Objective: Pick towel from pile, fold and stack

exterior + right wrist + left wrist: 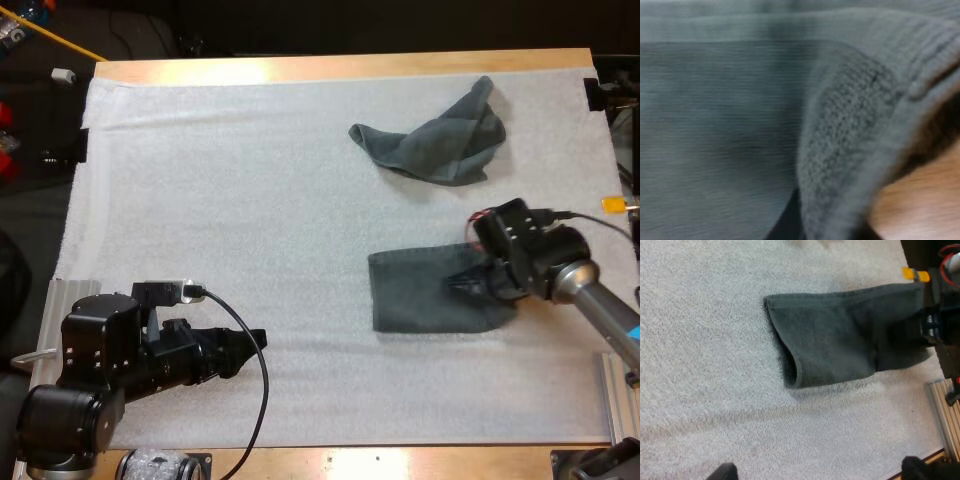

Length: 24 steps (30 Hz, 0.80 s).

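Right gripper (478, 283) is down at the right edge of the half-folded towel (420, 295), near side of the mat (220, 200), claw pinching the cloth. That end looks raised off the mat, probably so it can be pulled over for the next fold. 1 crumpled towel (435, 140) waits at the far side, well apart. Left gripper (250, 345) hangs high at the near left, fingers (724, 472) spread on nothing, leaving the fold room.
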{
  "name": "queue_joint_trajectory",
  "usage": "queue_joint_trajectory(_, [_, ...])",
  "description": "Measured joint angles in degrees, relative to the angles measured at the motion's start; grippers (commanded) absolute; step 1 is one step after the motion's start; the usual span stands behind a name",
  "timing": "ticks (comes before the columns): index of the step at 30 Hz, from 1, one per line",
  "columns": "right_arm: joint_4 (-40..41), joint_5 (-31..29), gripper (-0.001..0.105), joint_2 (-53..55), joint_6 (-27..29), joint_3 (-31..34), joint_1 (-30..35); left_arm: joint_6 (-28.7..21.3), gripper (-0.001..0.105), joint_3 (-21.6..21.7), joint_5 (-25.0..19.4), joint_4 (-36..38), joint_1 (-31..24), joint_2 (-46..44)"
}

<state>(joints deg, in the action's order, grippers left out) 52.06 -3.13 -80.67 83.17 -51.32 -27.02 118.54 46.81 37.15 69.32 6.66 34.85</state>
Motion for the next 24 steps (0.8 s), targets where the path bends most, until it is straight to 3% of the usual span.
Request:
queue_joint_trajectory(9, [-11.05,12.43,0.000,-7.49,-14.32,0.00,-4.52,-0.06,0.062,0.00,0.00,0.00,0.00,0.00])
queue_joint_trajectory(12, [-14.01,15.74,0.000,-9.55,-16.49,0.00,-4.52,-0.06,0.062,0.00,0.00,0.00,0.00,0.00])
queue_joint_trajectory(14, [-15.21,17.41,0.006,-10.52,-17.47,0.00,-4.52,-0.06,0.062,0.00,0.00,0.00,0.00,0.00])
queue_joint_trajectory(17, [-16.85,20.59,0.035,-11.56,-18.45,0.00,-4.52,-0.06,0.062,0.00,0.00,0.00,0.00,0.00])
queue_joint_trajectory(19, [-17.88,22.41,0.063,-11.96,-18.51,0.00,-4.52,-0.06,0.062,0.00,0.00,0.00,0.00,0.00])
queue_joint_trajectory(21, [-18.80,23.26,0.076,-11.94,-18.51,0.00,-4.52,-0.06,0.062,0.00,0.00,0.00,0.00,0.00])
queue_joint_trajectory(24, [-19.85,24.48,0.076,-11.94,-18.51,0.00,-4.52,-0.06,0.062,0.00,0.00,0.00,0.00,0.00])
